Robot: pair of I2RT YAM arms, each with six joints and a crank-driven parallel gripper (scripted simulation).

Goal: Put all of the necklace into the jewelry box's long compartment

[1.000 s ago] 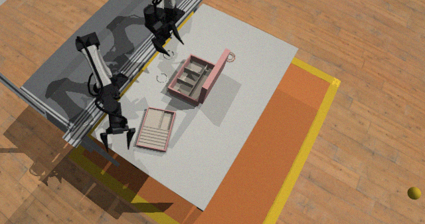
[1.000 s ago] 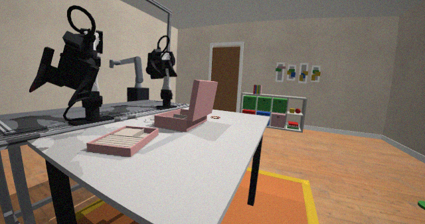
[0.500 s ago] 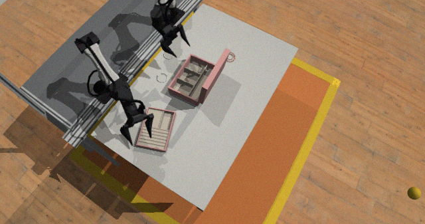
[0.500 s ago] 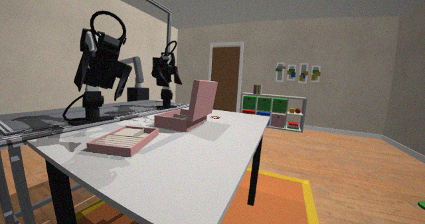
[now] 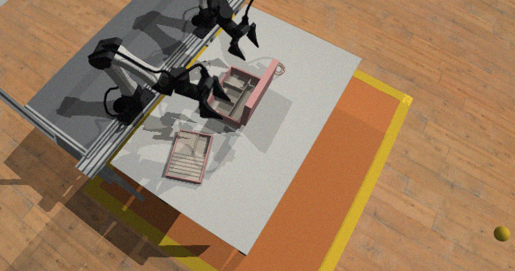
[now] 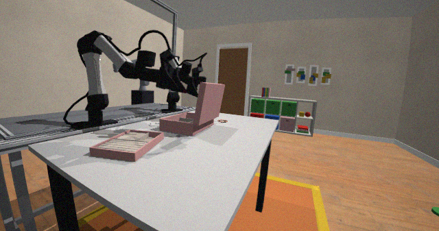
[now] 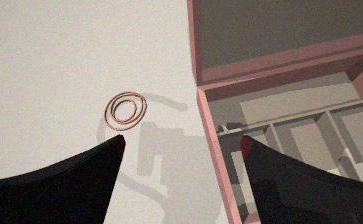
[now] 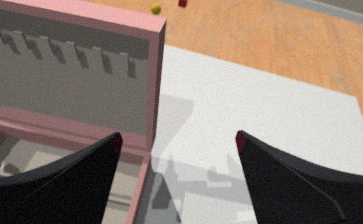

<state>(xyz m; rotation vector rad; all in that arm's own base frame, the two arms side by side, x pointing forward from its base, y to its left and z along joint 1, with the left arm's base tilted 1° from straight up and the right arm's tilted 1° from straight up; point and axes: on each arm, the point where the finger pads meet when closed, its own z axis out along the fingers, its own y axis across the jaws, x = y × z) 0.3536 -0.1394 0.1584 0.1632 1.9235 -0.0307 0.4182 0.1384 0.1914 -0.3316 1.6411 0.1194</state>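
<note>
Two wide open, both empty: left gripper, right gripper. Long compartment: no necklace seen. Bangles outside. Placing remains.

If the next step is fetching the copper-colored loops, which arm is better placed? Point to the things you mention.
Probably left. Its open gripper (image 5: 251,53) (image 6: 199,77) (image 7: 183,137) hangs nearer the copper-colored loops (image 5: 284,69) (image 6: 222,122) (image 7: 145,107); the right gripper (image 5: 225,109) (image 6: 191,92) (image 8: 178,134), also open, is over the jewelry box (image 5: 261,88) (image 6: 175,125) (image 7: 213,130) (image 8: 144,185), its wrist view missing them.
</note>
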